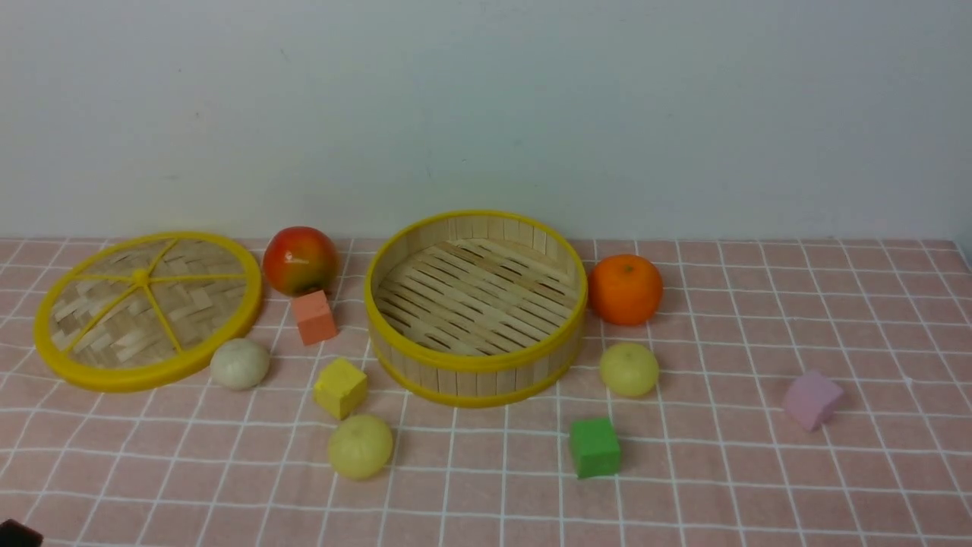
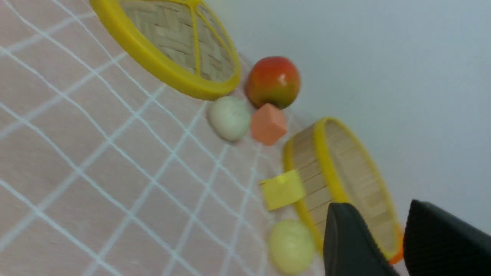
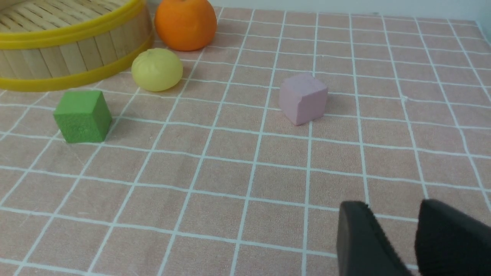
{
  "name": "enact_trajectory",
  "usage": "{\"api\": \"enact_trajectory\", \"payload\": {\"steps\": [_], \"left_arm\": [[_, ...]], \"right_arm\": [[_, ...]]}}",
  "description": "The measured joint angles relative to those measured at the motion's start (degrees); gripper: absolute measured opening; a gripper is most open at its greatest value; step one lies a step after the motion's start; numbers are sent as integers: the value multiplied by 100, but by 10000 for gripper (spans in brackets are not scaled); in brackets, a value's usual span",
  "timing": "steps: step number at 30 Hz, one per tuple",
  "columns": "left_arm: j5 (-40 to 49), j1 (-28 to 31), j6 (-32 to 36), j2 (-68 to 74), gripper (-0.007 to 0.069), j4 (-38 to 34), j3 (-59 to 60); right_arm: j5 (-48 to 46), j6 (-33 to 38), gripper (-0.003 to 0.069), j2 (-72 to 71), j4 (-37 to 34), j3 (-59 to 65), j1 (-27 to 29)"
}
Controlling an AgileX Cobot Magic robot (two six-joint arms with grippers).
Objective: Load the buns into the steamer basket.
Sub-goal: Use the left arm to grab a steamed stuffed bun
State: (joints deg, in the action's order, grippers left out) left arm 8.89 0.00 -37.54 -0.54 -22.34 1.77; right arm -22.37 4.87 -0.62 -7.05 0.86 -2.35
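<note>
Though shallow, round slatted steamer basket (image 1: 471, 377)

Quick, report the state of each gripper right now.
Left gripper: open, holding nothing.
Right gripper: open, holding nothing.

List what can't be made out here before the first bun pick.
- Left claw: left wrist view, only fingertips show; frame edge cuts the rest.
- Right claw: right wrist view, likewise.
- Bright orange round fruit: left wrist view, mostly behind the round bamboo steamer basket and a claw finger.
- Pale yellow-green round bun: left wrist view, blurred.
</note>
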Motion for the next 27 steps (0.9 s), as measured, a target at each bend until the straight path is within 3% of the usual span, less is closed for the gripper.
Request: {"api": "enact_trajectory", "payload": {"steps": [5,11,14,20,27], "left_arm": [[-552,0,-112,0,224,-423,-30],[347,0,327,291,91,-278,-1115],[1629,0,1354,1496,11,-55,-2320],[3996,0,3282,3939,-12,34,-4002],[4328,0,4199,6533,-12,-116,-5249]], "right_arm": [[0,0,240,0,0,0,0],[0,0,240,0,0,0,0],[0,0,240,0,0,0,0],[0,0,240,0,0,0,0],[0,0,240,0,0,0,0]]}}
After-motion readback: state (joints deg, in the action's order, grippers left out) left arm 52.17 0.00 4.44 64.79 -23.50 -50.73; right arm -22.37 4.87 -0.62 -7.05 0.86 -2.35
